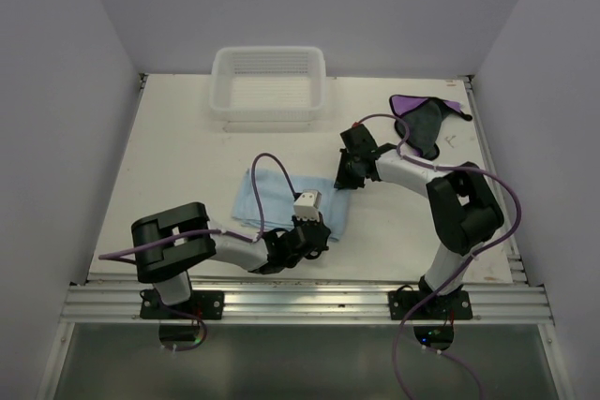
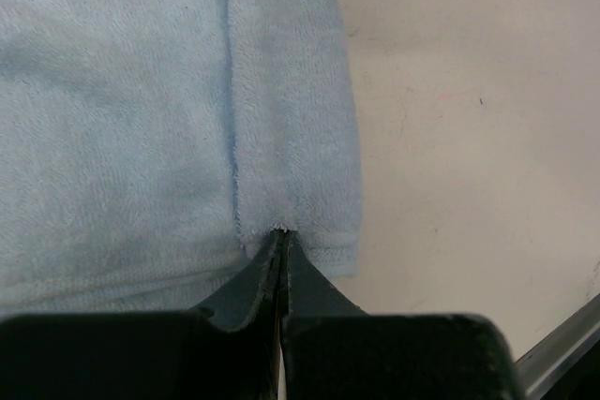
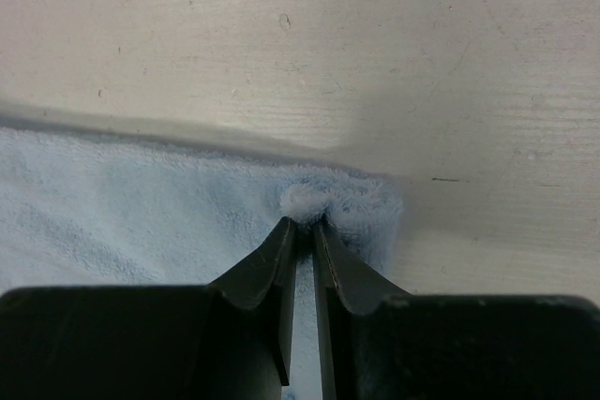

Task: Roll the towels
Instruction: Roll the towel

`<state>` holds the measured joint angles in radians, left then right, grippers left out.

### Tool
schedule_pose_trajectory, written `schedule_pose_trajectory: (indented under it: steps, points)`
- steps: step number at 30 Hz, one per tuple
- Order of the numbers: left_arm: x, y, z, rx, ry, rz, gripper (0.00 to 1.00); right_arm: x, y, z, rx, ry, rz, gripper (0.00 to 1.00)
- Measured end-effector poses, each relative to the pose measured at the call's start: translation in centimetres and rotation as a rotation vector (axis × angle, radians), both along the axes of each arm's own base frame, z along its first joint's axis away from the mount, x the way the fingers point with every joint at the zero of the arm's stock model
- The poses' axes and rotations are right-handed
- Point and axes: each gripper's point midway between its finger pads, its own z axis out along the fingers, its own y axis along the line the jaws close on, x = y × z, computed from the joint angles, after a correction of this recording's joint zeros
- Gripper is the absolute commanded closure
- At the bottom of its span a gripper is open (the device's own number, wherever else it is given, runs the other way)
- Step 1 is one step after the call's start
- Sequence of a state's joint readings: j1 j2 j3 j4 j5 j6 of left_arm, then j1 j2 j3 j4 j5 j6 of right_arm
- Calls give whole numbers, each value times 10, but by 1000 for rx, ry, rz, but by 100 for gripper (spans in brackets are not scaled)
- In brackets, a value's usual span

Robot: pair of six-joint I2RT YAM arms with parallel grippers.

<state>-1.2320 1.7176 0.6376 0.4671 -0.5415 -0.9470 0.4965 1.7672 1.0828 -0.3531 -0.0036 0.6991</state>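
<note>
My left gripper (image 2: 281, 233), jaws pressed together, pinches the near hem of the blue towel (image 1: 246, 199), which lies spread on the table (image 1: 178, 166) between my arms. My right gripper (image 3: 305, 222), jaws a slit apart, nips a tuft at its far right corner. The purple towel (image 1: 422, 124) lies crumpled at the far right.

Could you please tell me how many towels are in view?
2: the light blue towel lies in the middle; the purple towel lies crumpled at the far right. None seems hidden.
</note>
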Motion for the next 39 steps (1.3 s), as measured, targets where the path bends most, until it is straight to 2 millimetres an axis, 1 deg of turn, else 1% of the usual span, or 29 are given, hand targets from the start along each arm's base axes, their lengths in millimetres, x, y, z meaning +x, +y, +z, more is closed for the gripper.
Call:
schedule_pose_trajectory:
  steps: [9,14,25,28,33,39]
  points:
    - [-2,7,0,33,-1,-10,100,1,1,-1,-5,-1,8,84]
    - [-1,12,4,59,-19,-16,100,2,1,-1,-10,-6,13,84]
    - [5,21,36,68,-92,-11,100,6,4,-1,-26,-19,27,84]
    - [9,22,47,70,-127,-5,100,7,6,0,-27,-22,30,84]
    - [17,19,53,79,-160,-12,100,7,6,-1,-38,-28,31,84]
    - [42,12,55,19,-186,-10,100,8,7,0,-44,-26,36,83]
